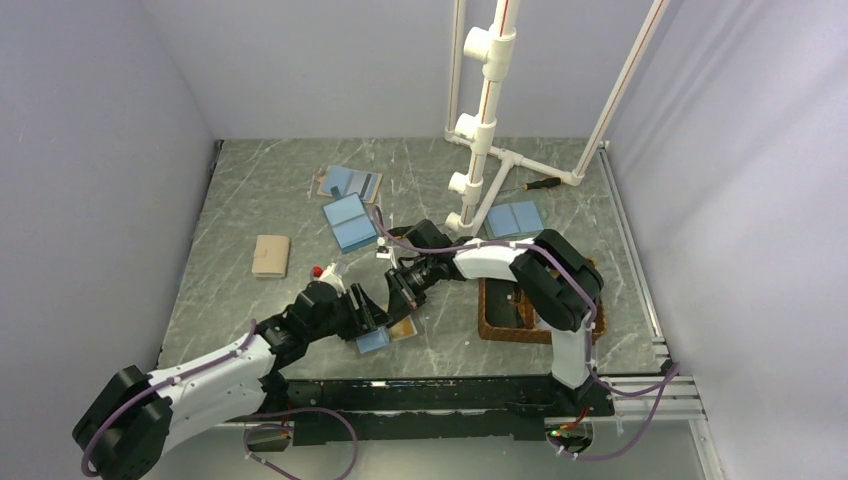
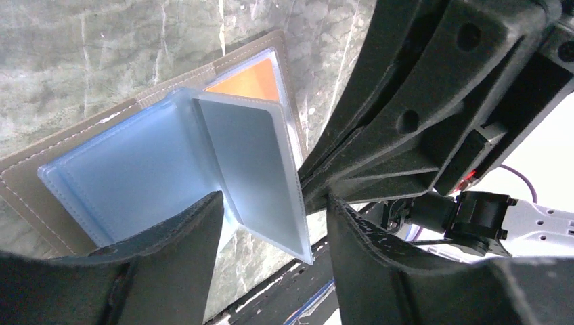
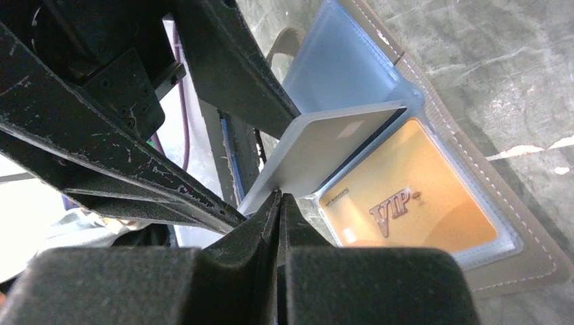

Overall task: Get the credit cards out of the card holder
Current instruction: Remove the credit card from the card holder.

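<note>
Card holder (image 2: 122, 169) open beneath left hand (image 2: 271, 203), fingers spread, right hand (image 3: 279, 200) pinching its raised leaf (image 3: 332, 145)

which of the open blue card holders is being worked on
The frontmost card holder, where the left gripper and right gripper meet. The three other open holders lie farther back, untouched.

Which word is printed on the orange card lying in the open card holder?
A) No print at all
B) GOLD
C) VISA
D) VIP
D: in the right wrist view the orange card, lying in the open card holder, clearly reads VIP.
</note>
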You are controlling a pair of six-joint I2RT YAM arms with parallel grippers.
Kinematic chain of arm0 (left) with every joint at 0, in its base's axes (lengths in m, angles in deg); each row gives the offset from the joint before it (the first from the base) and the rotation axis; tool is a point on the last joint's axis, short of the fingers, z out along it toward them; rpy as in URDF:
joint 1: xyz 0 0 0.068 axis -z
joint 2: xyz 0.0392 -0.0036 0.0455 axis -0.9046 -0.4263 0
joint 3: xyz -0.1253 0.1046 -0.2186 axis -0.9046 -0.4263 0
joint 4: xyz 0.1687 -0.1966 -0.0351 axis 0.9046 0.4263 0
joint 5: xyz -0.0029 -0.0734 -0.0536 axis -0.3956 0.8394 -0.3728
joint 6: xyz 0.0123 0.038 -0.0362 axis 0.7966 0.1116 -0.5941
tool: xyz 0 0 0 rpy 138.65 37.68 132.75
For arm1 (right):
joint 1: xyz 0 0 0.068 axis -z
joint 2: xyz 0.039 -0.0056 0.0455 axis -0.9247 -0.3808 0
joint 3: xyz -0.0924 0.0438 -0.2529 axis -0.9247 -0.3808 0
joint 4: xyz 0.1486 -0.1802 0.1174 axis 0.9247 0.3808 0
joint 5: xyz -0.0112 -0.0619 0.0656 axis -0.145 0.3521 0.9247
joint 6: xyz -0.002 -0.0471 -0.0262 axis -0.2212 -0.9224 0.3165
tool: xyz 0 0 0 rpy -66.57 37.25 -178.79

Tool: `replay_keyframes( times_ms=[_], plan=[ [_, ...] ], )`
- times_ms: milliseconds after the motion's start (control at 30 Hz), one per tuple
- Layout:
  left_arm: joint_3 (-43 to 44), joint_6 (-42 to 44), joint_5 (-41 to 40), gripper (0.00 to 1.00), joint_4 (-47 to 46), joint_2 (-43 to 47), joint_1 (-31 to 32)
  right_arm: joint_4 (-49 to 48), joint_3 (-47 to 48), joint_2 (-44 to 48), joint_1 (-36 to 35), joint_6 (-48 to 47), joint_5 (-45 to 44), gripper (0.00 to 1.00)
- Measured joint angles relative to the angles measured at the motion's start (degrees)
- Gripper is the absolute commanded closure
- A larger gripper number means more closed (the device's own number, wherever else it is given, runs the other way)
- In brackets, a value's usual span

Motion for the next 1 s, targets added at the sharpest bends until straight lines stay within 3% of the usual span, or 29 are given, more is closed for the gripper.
replay_keyframes(
  times_ms=[167,400,600,800,1000],
  plan=[
    [0.00,0.33,-0.42,0.53,1.03,0.00,0.00,-0.02,1.40,-2.34,-0.17,0.68,1.09,0.96],
    [0.15,0.42,-1.92,0.57,7.17,3.17,0.00,2.93,3.30,-2.51,-0.24,-1.84,-0.22,0.96],
    [0.20,0.61,-4.13,0.67,14.82,7.69,0.00,8.90,7.48,-1.75,-0.26,-9.29,-4.61,0.96],
    [0.17,0.85,-5.62,1.00,16.61,9.60,0.00,17.51,11.65,0.28,-0.26,-20.85,-5.60,0.93],
    [-0.50,2.14,-5.99,1.00,13.27,8.39,0.00,26.53,14.75,2.80,-0.26,-32.76,-2.84,0.88]
  ],
)
